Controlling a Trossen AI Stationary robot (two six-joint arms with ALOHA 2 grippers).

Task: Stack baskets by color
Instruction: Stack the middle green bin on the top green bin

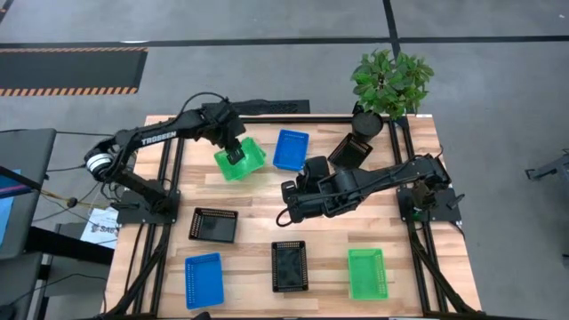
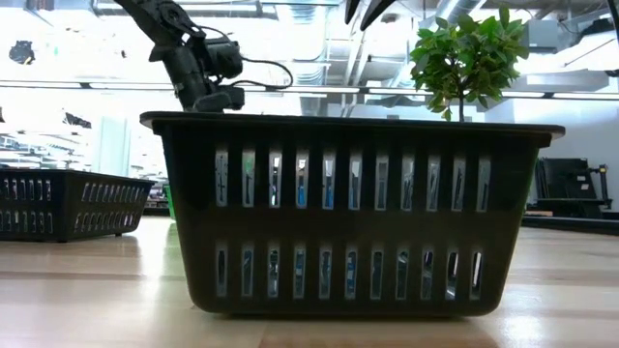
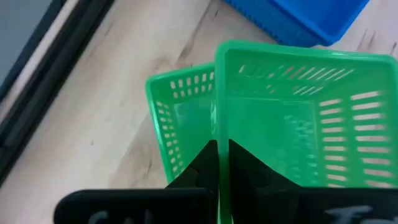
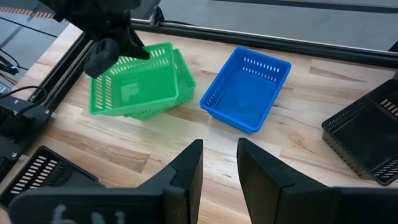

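Left wrist view: left gripper pinches green basket wall.

In the low view a near black basket fills the middle and hides most of the table behind it. In the left wrist view a green basket covers most of the second green one, and the blue basket is cut off.
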